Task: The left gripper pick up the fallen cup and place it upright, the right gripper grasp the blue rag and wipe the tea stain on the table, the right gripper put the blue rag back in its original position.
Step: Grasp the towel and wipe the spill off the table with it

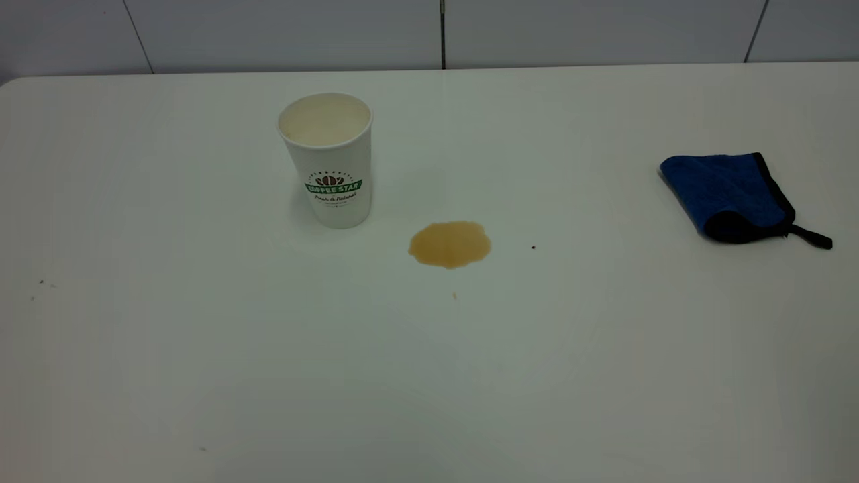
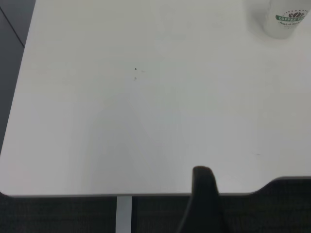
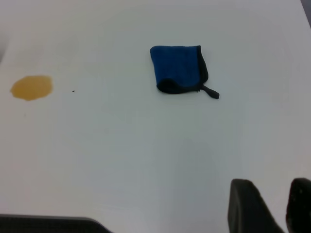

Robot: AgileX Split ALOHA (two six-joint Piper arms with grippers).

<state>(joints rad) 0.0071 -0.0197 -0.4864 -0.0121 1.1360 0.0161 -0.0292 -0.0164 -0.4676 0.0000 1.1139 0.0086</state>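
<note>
The white paper cup (image 1: 329,161) with the green logo stands upright at the back left of the table (image 1: 201,376), its mouth facing up. Its base also shows in the left wrist view as the cup (image 2: 286,19), far from my left gripper; only one dark finger (image 2: 203,194) of that gripper shows, near the table's edge. To the right of the cup lies the amber tea stain (image 1: 449,244), seen again in the right wrist view (image 3: 31,87). The blue rag (image 1: 728,194) lies folded at the far right. My right gripper (image 3: 272,194) hovers well short of the rag (image 3: 179,69), fingers apart, empty.
A tiny dark speck (image 1: 533,247) sits right of the stain and a small amber droplet (image 1: 454,295) just in front of it. A grey panelled wall (image 1: 429,33) runs behind the table. Neither arm shows in the exterior view.
</note>
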